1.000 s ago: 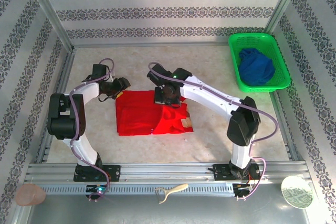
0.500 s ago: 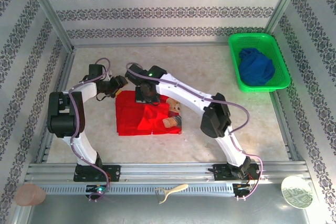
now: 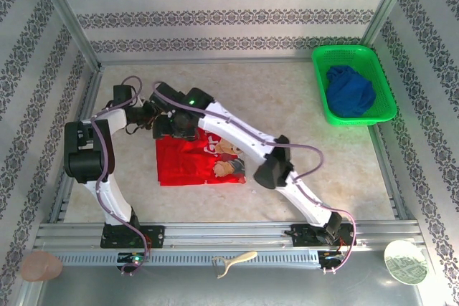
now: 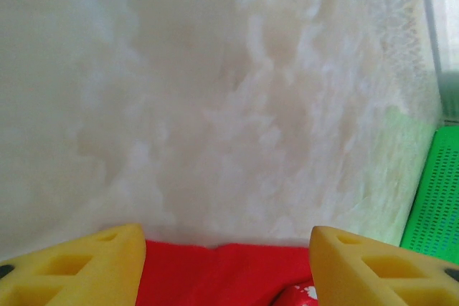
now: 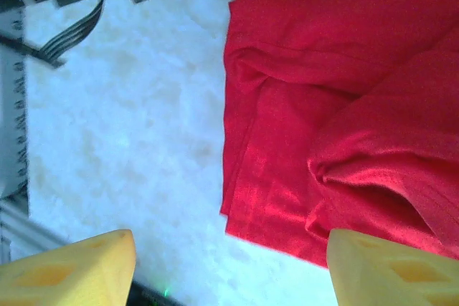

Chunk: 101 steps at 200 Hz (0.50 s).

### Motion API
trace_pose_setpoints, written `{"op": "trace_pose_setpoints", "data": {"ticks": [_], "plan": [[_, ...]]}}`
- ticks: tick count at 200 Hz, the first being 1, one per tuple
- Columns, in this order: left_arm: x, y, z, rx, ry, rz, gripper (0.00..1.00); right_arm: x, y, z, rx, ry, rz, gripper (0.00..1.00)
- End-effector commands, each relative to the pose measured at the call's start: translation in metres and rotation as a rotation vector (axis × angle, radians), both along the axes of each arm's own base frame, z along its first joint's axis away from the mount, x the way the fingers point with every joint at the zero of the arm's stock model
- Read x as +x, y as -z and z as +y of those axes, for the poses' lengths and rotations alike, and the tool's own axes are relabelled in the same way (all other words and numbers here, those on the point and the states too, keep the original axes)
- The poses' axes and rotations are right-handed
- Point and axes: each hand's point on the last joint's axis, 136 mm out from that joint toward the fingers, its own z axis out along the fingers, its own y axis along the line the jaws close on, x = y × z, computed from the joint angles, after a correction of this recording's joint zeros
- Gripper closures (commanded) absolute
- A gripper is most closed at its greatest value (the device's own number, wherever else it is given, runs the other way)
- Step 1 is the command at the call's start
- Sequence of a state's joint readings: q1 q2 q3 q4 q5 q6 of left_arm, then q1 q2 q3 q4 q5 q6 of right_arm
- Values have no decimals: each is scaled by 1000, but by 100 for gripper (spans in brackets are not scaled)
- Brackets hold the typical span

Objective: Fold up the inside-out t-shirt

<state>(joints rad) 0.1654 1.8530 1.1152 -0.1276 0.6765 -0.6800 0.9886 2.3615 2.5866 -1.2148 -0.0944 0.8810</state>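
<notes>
Both the left claw (image 4: pixel 226 252) and the right claw (image 5: pixel 229 263) stand open at the far left corner of the half-folded red t-shirt (image 3: pixel 185 166) lying on the surface (image 3: pixel 287 98), so each should pinch its edge squarely and lift evenly

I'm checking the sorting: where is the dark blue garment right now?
In the top view, the dark blue garment lies bunched inside the green basket at the table's far right corner.

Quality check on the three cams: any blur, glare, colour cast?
Top external: sharp, evenly lit, no harsh glare. Left wrist: table soft and washed out, yellow left fingers blurred. Right wrist: bluish cast on the table, t-shirt folds crisp, right fingers soft.
</notes>
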Motion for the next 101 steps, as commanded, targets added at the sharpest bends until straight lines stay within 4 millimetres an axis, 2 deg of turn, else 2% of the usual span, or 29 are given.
{"op": "trace_pose_setpoints", "data": {"ticks": [1, 19, 36, 55, 83, 101], "plan": [[-4, -31, 3, 30, 27, -37, 38, 22, -52, -68, 2, 49, -129, 29], [-18, -50, -2, 31, 31, -48, 38, 40, -30, -119, 27, 149, -98, 29], [-37, -69, -20, 64, 75, -70, 38, 50, 4, -162, 95, 243, -24, 30], [-62, -80, -54, 125, 191, -76, 37, 54, 26, -184, 167, 269, 17, 30], [-103, -83, -116, 250, 417, -101, 36, 44, 57, -211, 125, 295, 74, 31], [-126, -80, -139, 413, 534, -132, 36, 43, 73, -225, 138, 344, 107, 31]]}}
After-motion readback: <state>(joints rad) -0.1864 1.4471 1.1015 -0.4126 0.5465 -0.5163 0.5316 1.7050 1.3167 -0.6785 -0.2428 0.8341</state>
